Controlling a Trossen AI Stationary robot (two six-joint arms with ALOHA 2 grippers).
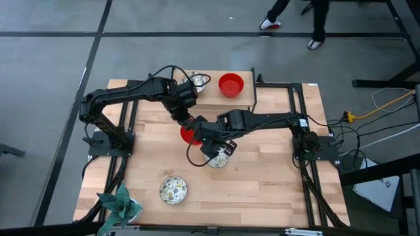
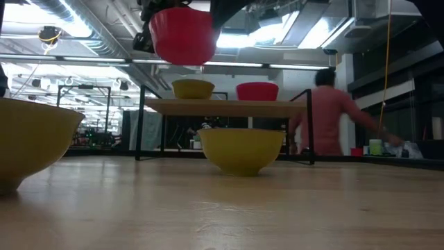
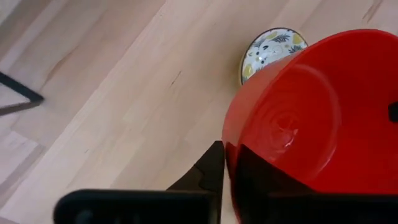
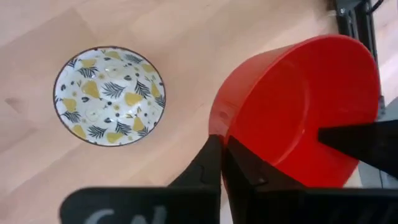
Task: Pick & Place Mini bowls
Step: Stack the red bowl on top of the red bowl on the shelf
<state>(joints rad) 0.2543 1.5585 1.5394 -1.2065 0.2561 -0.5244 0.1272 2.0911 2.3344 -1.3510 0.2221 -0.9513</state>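
A: Where's the red bowl [image 4: 298,112]?
B: Lifted above mid-counter [image 1: 262,170], tilted.
A: Who holds it?
B: Both: the left pincer [image 3: 227,165] and right pincer [image 4: 224,155] are each clamped on its rim. A patterned bowl [image 4: 109,95] sits upright on the counter beside it.

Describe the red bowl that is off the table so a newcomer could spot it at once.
Look to the middle of the wooden table, where the two dark arms meet. There the left gripper and right gripper both clamp the rim of the red bowl. Unlike the other red bowl at the far edge, it hangs in the air.
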